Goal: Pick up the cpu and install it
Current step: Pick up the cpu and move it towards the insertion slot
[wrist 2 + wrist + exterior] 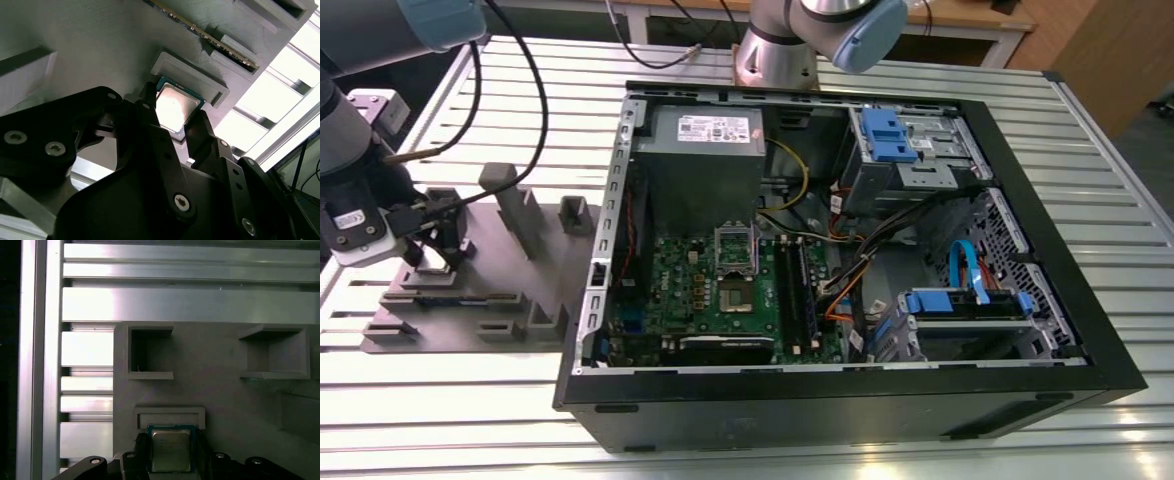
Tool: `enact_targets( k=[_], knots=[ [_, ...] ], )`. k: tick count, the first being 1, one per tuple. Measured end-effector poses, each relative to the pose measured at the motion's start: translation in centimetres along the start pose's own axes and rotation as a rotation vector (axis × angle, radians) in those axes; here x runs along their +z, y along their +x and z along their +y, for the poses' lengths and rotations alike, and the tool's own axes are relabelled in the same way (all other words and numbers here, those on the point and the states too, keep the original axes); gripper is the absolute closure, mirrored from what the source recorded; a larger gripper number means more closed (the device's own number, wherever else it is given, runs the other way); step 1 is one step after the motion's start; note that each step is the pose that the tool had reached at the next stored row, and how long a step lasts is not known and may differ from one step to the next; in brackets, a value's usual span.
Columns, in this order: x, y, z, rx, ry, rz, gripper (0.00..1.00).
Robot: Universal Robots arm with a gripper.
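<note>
The cpu (171, 450), a small square chip with a pale metal top, lies against the raised lip of its pocket on the grey fixture plate (480, 305). In both wrist views the two black fingers (150, 117) of my gripper (176, 120) press on opposite edges of the cpu (176, 104). I cannot tell whether the chip is lifted off the plate. In the exterior view my gripper (434, 248) hangs over the fixture at the exterior view's left, well away from the open computer case (1067, 330). The bare socket (736, 292) on the green motherboard (687, 290) has its metal frame (736, 240) flipped open.
Grey posts and blocks (520, 210) stand up from the fixture close to my gripper. A memory stick (210, 32) sits in a fixture slot beside the chip's pocket. Inside the case are a power supply (700, 135), blue drive caddies (887, 135) and loose cables (854, 270). Everything rests on a slatted aluminium table (454, 420).
</note>
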State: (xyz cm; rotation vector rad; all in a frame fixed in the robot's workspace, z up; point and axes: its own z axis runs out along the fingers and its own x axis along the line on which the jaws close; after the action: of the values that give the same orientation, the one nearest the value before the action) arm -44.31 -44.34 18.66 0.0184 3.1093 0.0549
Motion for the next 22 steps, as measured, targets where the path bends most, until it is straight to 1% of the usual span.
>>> enact_targets(
  k=[12, 19, 20, 21, 22],
  knots=[
    [0.51, 0.04, -0.02, 0.000, 0.0004, 0.0006, 0.53],
    [0.56, 0.03, -0.02, 0.000, 0.0003, 0.0004, 0.53],
    [0.57, 0.03, -0.02, 0.000, 0.0000, 0.0001, 0.53],
    [0.66, 0.02, -0.01, 0.000, -0.0010, -0.0015, 0.53],
    [0.64, 0.02, -0.01, 0.000, -0.0006, -0.0008, 0.52]
  ],
)
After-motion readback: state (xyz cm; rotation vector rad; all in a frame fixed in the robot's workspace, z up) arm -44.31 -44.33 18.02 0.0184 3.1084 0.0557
